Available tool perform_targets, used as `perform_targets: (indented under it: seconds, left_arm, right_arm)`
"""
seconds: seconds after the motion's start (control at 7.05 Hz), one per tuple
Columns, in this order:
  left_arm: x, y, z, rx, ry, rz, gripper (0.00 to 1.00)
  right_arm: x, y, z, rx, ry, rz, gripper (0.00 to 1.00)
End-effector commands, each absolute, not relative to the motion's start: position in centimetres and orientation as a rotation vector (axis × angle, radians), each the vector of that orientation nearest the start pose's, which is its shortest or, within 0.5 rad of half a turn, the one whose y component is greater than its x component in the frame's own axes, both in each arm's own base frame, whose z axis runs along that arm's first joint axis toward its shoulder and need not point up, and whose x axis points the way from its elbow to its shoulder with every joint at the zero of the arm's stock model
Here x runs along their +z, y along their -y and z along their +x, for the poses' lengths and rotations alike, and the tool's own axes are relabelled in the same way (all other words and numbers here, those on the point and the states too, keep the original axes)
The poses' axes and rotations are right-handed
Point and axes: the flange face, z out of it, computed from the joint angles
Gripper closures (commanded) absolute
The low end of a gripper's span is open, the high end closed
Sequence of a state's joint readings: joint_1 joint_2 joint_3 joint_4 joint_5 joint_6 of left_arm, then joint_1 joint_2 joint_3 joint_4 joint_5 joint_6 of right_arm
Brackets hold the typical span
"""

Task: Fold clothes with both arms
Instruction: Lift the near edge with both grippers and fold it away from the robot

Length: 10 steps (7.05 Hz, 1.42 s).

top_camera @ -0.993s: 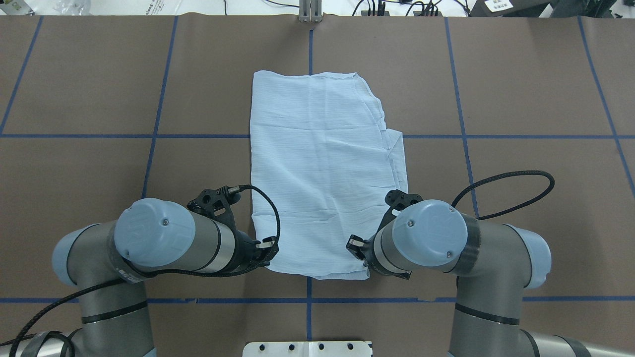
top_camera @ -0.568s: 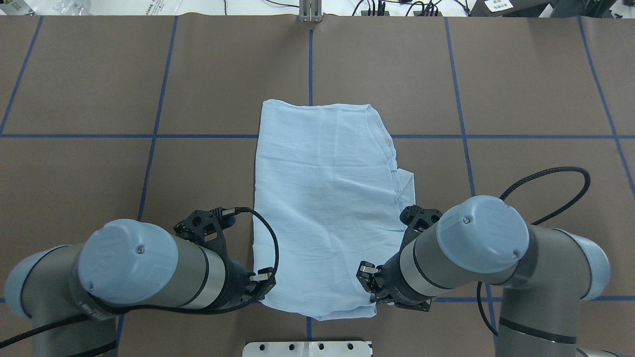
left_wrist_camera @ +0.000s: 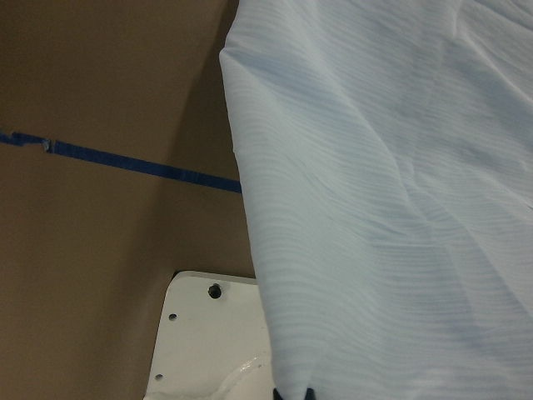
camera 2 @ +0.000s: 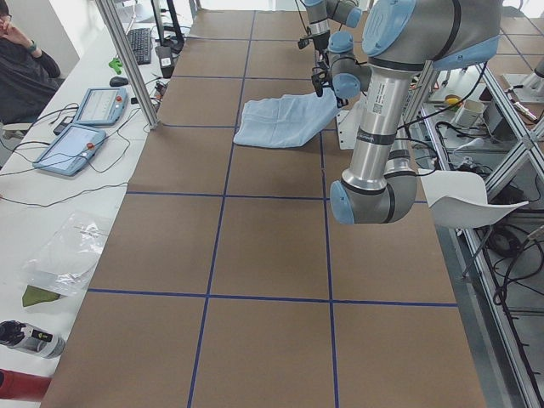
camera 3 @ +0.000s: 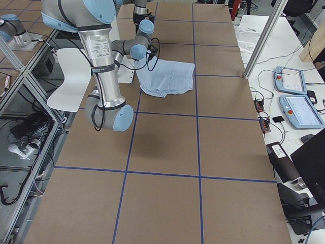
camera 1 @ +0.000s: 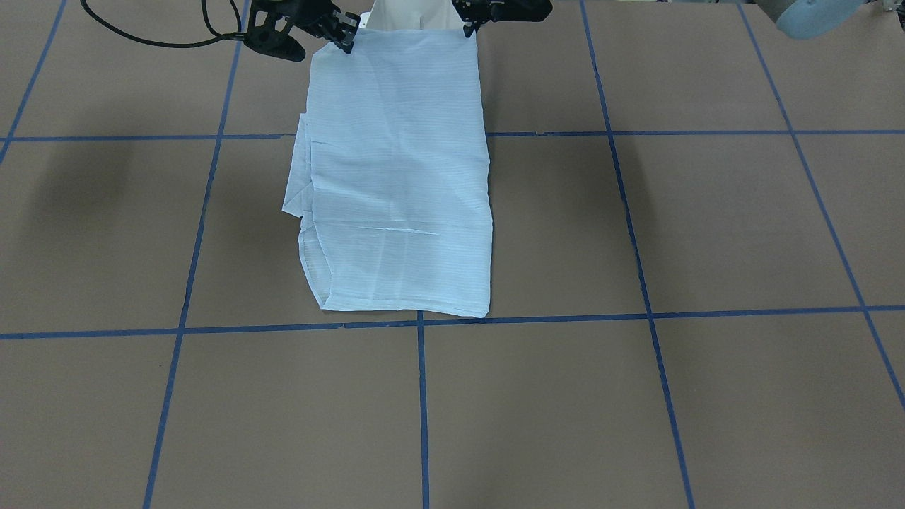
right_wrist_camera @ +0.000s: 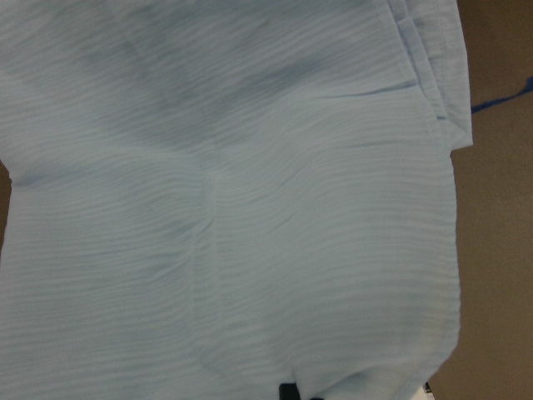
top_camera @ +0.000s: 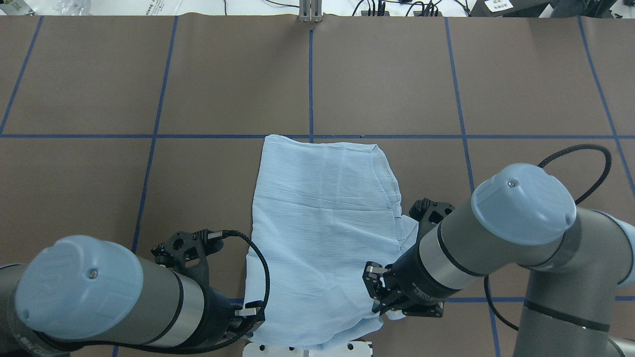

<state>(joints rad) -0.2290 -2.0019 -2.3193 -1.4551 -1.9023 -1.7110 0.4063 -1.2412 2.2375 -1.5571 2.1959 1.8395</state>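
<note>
— Since the earlier overhead view, the thin pale-blue, finely striped cloth shirt (top_camera: 317, 223) has slid toward the robot. Its far edge now lies along the blue tape line (top_camera: 149, 136).
— And the arms?
— Both have drawn back with it. The left arm's black fingers (top_camera: 248, 313) pinch the shirt's near left corner. The right arm's black fingers (top_camera: 374, 287) pinch the near right corner. Both pairs are closed on fabric.
— Where does the shirt sit?
— It is folded into a long panel on the brown counter (top_camera: 99, 188). Its near edge is lifted over the white bolted base plate (left_wrist_camera: 200, 350), and the rest lies flat.
</note>
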Motion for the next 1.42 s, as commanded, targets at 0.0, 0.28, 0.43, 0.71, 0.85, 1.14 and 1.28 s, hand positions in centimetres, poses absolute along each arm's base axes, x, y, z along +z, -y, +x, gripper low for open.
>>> perform_targets:
  seconds: [0.0,0.28,0.43,0.71,0.85,1.14,1.28]
  left_arm:
    - [13.8,25.5,40.4,-0.173,-1.108,-0.136,1.00]
    - [16.6,32.7,43.1,-0.257,-1.144,-0.062,1.00]
    - [18.8,36.1,44.7,-0.285,-1.172,-0.030,1.00]
    - [22.3,40.9,46.1,-0.312,-1.172,0.021,1.00]
    - [22.5,42.7,45.8,-0.329,-1.178,0.041,1.00]
    - [21.8,46.4,50.2,-0.337,-1.181,0.049,1.00]
    - [23.1,48.0,50.9,-0.344,-1.198,0.064,1.00]
  right_arm:
    - [20.2,31.8,-39.2,0.398,1.014,-0.442,1.00]
    - [20.8,37.0,-40.5,0.395,1.004,-0.357,1.00]
    - [21.9,38.6,-40.5,0.394,0.987,-0.335,1.00]
    - [22.7,41.9,-43.1,0.400,0.948,-0.295,1.00]
    - [22.6,44.2,-45.4,0.408,0.924,-0.294,1.00]
    - [23.7,47.1,-45.9,0.388,0.901,-0.263,1.00]
    - [24.2,48.3,-45.5,0.391,0.894,-0.252,1.00]
